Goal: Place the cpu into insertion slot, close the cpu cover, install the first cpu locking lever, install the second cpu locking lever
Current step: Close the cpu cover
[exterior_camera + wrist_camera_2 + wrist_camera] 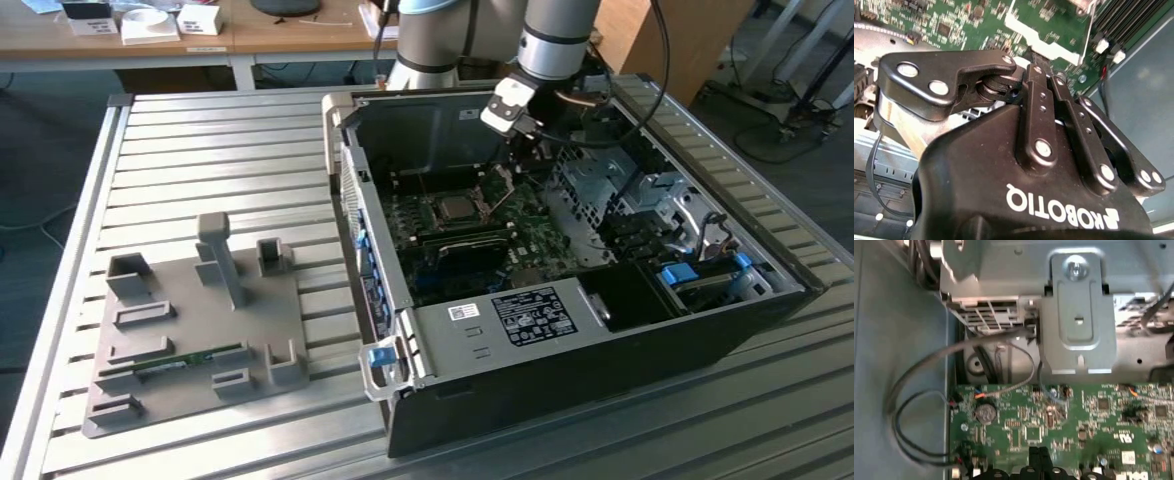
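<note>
In the exterior view, an open computer case [561, 330] lies on a slatted metal counter [200, 150]. The arm [554, 40] reaches down into it from the far side, and its jaws hang over the green motherboard [534, 240]. The cpu [458, 208] sits flat in the insertion slot [433, 218], silvery top up, near the jaws toward the exterior view's left. Between chip and jaws a thin silvery piece stands tilted up; by its look it is the cpu cover [501, 190], not laid flat. Well apart, on the counter at the exterior view's left, is a grey fixture tray [187, 300] with a green memory stick [174, 362] lying in it.

In the second wrist view, the black fingers [1036, 100] run close together to their tips, with no open gap between them and nothing that I can see held. Right at the tips is a pale metal frame with a window cut-out, seemingly the cpu cover [1046, 49]; I cannot tell whether they touch. Dark memory slots [1119, 17] lie beyond it.

In the first wrist view, the two fingertips [1034, 462] stand side by side, pressed nearly together, over the motherboard [1094, 415]. A coin cell battery [985, 412] sits on the board, grey cables [919, 385] loop beside its edge, and a metal bracket [1079, 335] is screwed to the case wall past it.
</note>
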`<state>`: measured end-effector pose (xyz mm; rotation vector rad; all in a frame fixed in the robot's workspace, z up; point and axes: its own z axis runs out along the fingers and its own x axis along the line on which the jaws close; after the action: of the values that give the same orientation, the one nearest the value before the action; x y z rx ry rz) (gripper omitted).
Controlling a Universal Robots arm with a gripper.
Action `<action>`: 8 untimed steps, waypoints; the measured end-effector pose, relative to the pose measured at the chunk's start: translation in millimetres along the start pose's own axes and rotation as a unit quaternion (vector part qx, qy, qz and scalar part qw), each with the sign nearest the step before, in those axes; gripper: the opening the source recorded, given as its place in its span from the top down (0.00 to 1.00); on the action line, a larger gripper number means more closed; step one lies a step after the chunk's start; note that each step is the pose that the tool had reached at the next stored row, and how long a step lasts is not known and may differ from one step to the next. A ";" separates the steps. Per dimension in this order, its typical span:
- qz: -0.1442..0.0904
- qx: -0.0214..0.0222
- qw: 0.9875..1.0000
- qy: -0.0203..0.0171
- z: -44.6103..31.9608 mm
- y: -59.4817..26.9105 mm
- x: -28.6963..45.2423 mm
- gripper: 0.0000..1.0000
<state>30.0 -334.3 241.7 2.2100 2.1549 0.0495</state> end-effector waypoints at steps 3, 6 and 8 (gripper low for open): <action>0.000 -0.001 1.000 0.000 -0.7 -11.0 -0.3 0.89; 0.000 -0.003 1.000 0.000 -1.3 -23.6 -0.6 0.89; 0.000 -0.004 1.000 0.000 -1.9 -32.4 -0.8 0.89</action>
<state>-2.5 -334.3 241.6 2.2066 2.1512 0.0575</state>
